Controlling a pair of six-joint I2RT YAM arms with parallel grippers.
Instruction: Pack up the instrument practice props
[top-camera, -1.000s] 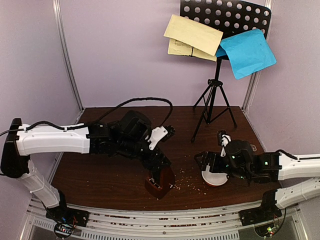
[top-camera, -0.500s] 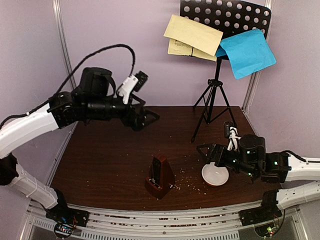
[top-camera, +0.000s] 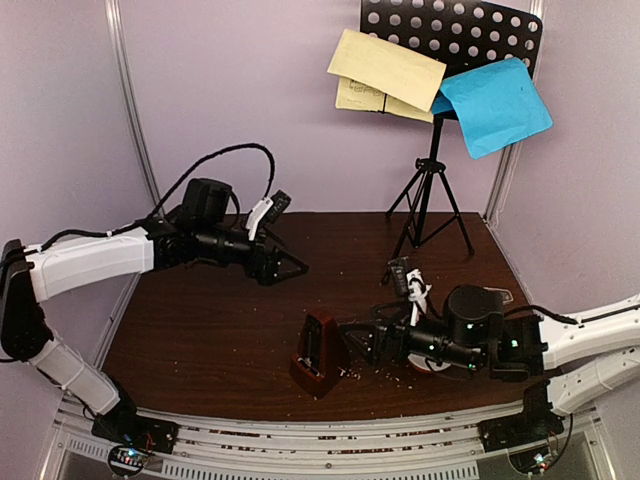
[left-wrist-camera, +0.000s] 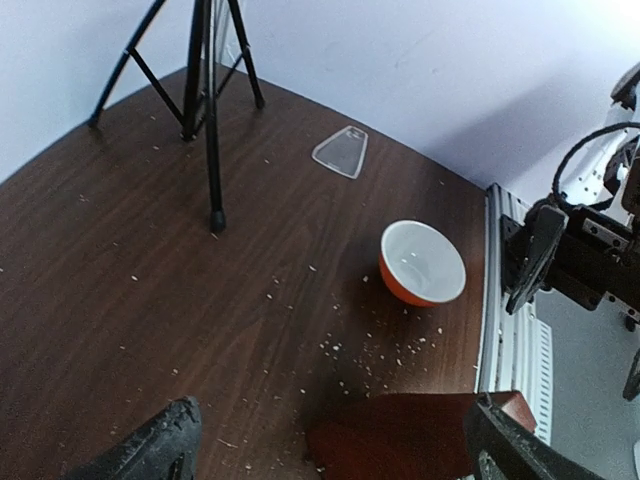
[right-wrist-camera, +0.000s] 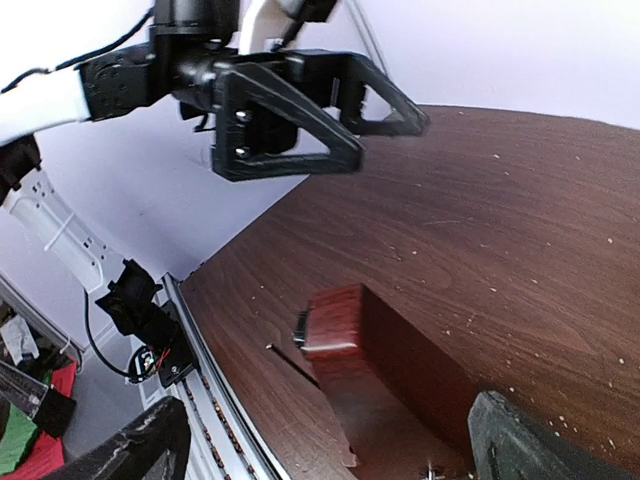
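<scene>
The black music stand (top-camera: 430, 195) stands at the back right, its perforated desk (top-camera: 470, 28) holding pale yellow sheets (top-camera: 385, 70) and a blue sheet (top-camera: 497, 105). The brown metronome (top-camera: 320, 353) stands uncovered near the front edge. Its clear triangular cover (left-wrist-camera: 341, 152) lies flat by the right wall, right of the tripod legs (left-wrist-camera: 207, 110). My left gripper (top-camera: 290, 263) is open and empty, held above the table left of and behind the metronome (left-wrist-camera: 400, 440). My right gripper (top-camera: 362, 338) is open and empty, just right of the metronome (right-wrist-camera: 370, 335), its jaws either side of it in the right wrist view.
A small bowl (left-wrist-camera: 422, 262), white inside and orange outside, sits right of the metronome, mostly hidden by my right arm in the top view. Pale crumbs (left-wrist-camera: 385, 350) are scattered between them. The table's front rail (left-wrist-camera: 510, 330) runs close by. The left gripper (right-wrist-camera: 290, 110) looms ahead in the right wrist view.
My left gripper let go of the metronome, rose to the back left, then came lower. My right gripper moved left from over the bowl to beside the metronome.
</scene>
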